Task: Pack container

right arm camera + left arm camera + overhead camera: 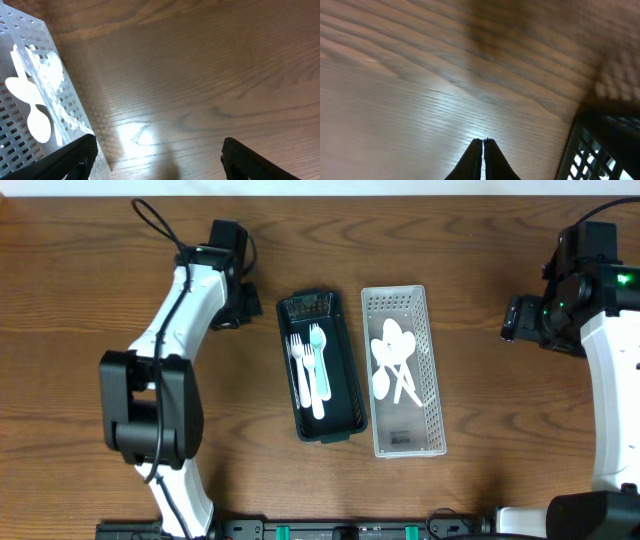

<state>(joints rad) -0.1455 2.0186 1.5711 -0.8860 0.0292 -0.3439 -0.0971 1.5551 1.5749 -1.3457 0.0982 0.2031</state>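
Note:
A dark green slotted container (345,380) holds white forks and a teal fork (319,358). Beside it a white slotted container (433,395) holds several white spoons (393,358). My left gripper (246,308) is shut and empty, just left of the dark container's top end; its closed fingertips (483,140) hover over bare wood with the dark container's corner (600,150) at the right. My right gripper (512,320) is open and empty over bare wood to the right of the white container, whose wall (30,65) and spoons (22,92) show at left in the right wrist view.
The two containers stand side by side in the middle of the wooden table (480,490). The arm bases sit at the front edge, left (150,430) and right (600,510).

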